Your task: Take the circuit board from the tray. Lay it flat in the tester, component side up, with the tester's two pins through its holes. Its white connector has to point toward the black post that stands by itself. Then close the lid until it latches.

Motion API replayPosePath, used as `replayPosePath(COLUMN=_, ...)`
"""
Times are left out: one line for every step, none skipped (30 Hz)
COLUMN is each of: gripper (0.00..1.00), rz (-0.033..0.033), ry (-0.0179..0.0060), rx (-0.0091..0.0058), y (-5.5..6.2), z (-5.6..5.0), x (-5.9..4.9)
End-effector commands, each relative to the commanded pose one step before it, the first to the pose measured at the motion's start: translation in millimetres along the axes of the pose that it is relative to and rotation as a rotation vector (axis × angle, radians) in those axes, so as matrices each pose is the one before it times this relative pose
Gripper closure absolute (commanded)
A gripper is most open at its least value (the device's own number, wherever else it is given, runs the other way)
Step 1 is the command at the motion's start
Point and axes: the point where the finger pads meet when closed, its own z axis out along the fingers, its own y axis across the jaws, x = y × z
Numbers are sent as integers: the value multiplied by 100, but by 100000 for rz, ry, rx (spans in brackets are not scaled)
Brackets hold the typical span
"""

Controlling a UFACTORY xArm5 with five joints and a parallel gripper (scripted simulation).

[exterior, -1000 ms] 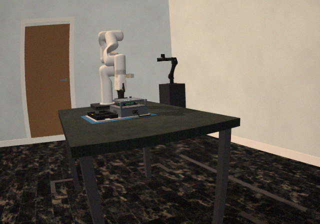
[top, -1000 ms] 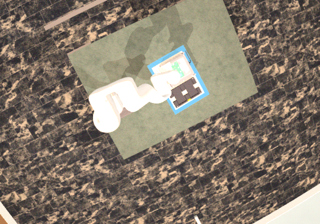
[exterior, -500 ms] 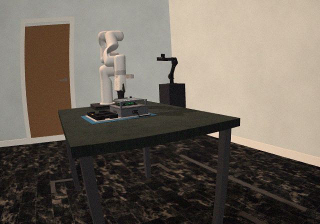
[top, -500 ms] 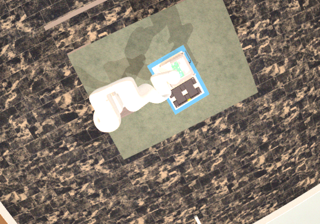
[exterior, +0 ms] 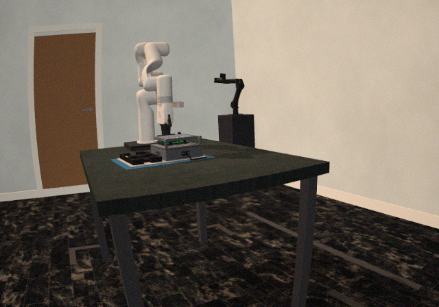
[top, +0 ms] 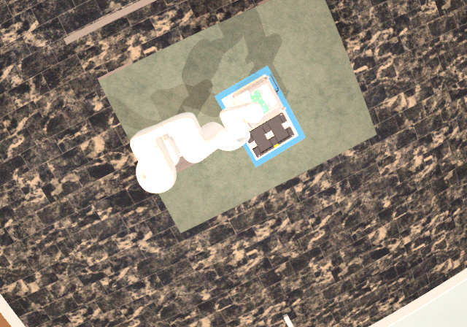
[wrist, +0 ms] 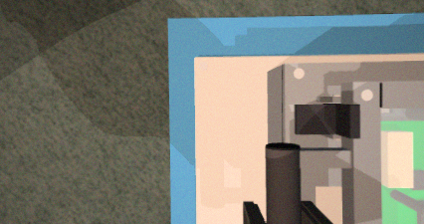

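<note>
Reaching down from its base near the left edge of the surface (top: 320, 90), a white arm (top: 181, 142) hangs its gripper (exterior: 164, 127) over the near side of the tester (exterior: 177, 151). The tester and a dark tray (top: 260, 136) sit side by side on a pale plate (wrist: 229, 124), which lies on a blue mat (top: 298, 135) close to the middle of the surface. From above, the tester is the half nearer the far edge and the tray the half nearer the front edge.

The green board (top: 259, 101) is not in the tray. It lies inside the tester, partly hidden by the arm in the top view. In the exterior view the lid (exterior: 179, 137) lies level over it, with green showing beneath. Whether the lid is latched cannot be told.

The wrist view looks straight down at one corner of the mat and plate. At the bottom of that view the two dark fingers stand slightly spread on either side of an upright dark cylinder (wrist: 282, 174); they do not pinch it. At the right edge, part of the board shows with a cream rectangle (wrist: 399, 156) on it, likely its connector.
</note>
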Motion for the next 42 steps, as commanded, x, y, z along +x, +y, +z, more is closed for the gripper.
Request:
replayPosePath(gripper=76, rz=-1, ry=-31, rx=-415, y=149, z=-228, x=-12)
replayPosePath(gripper=76, rz=0, ry=0, rx=0, y=0, z=-58, x=0)
replayPosePath(gripper=76, rz=0, ry=0, rx=0, y=0, z=-71, x=-1)
replayPosePath(gripper=76, rz=0, ry=0, rx=0, y=0, z=-86, x=-1)
replayPosePath(gripper=76, rz=0, ry=0, rx=0, y=-1, z=-101, x=-1)
replayPosePath(gripper=76, rz=0, ry=0, rx=0, y=0, z=-116, x=-1)
replayPosePath(gripper=76, rz=0, ry=0, rx=0, y=0, z=-132, x=-1)
replayPosePath(gripper=76, rz=0, ry=0, rx=0, y=0, z=-147, x=-1)
replayPosePath(gripper=76, rz=0, ry=0, rx=0, y=-1, z=-163, x=-1)
replayPosePath(gripper=76, rz=0, ry=0, rx=0, y=1, z=-178, x=-2)
replayPosePath(gripper=76, rz=0, ry=0, rx=0, y=0, z=-193, x=-2)
replayPosePath(gripper=76, rz=0, ry=0, rx=0, y=0, z=-207, x=-2)
replayPosePath(gripper=76, rz=0, ry=0, rx=0, y=0, z=-221, x=-2)
replayPosePath(gripper=76, rz=0, ry=0, rx=0, y=0, z=0, x=0)
replayPosePath(gripper=76, rz=0, ry=0, rx=0, y=0, z=0, x=0)
replayPosePath(gripper=76, rz=0, ry=0, rx=0, y=-1, z=-234, x=-2)
replayPosePath(gripper=76, rz=0, ry=0, rx=0, y=1, z=-247, x=-2)
replayPosePath(gripper=76, rz=0, ry=0, rx=0, y=-1, z=-258, x=-2)
replayPosePath(gripper=76, rz=0, ry=0, rx=0, y=1, z=-269, x=-2)
replayPosePath(gripper=76, rz=0, ry=0, rx=0, y=-1, z=-278, x=-2)
replayPosePath(gripper=76, rz=0, ry=0, rx=0, y=0, z=-286, x=-2)
replayPosePath(gripper=76, rz=0, ry=0, rx=0, y=0, z=-294, x=-2)
replayPosePath(gripper=76, rz=0, ry=0, rx=0, y=-1, z=-300, x=-2)
replayPosePath(gripper=76, rz=0, ry=0, rx=0, y=1, z=-305, x=-3)
replayPosePath(gripper=76, rz=0, ry=0, rx=0, y=-1, z=-308, x=-2)
replayPosePath(gripper=76, rz=0, ry=0, rx=0, y=0, z=-310, x=-3)
replayPosePath(gripper=76, rz=0, ry=0, rx=0, y=0, z=-311, x=-3)
replayPosePath(gripper=76, rz=0, ry=0, rx=0, y=-1, z=-311, x=-2)
replayPosePath(gripper=76, rz=0, ry=0, rx=0, y=1, z=-309, x=-3)
replayPosePath(gripper=76, rz=0, ry=0, rx=0, y=0, z=-306, x=-2)
replayPosePath(gripper=76, rz=0, ry=0, rx=0, y=0, z=0, x=0)
replayPosePath(gripper=76, rz=0, ry=0, rx=0, y=0, z=0, x=0)
replayPosePath(gripper=76, rz=0, ry=0, rx=0, y=0, z=-301, x=-2)
replayPosePath(gripper=76, rz=0, ry=0, rx=0, y=0, z=-295, x=-2)
replayPosePath(gripper=76, rz=0, ry=0, rx=0, y=-1, z=-288, x=-2)
replayPosePath(gripper=76, rz=0, ry=0, rx=0, y=1, z=-280, x=-2)
replayPosePath(gripper=76, rz=0, ry=0, rx=0, y=-1, z=-270, x=-2)
replayPosePath(gripper=76, rz=0, ry=0, rx=0, y=0, z=-259, x=-2)
replayPosePath(gripper=76, rz=0, ry=0, rx=0, y=-1, z=-247, x=-2)
replayPosePath(gripper=76, rz=0, ry=0, rx=0, y=0, z=-234, x=-2)
replayPosePath(gripper=76, rz=0, ry=0, rx=0, y=-1, z=-220, x=-2)
replayPosePath(gripper=76, rz=0, ry=0, rx=0, y=1, z=-206, x=-2)
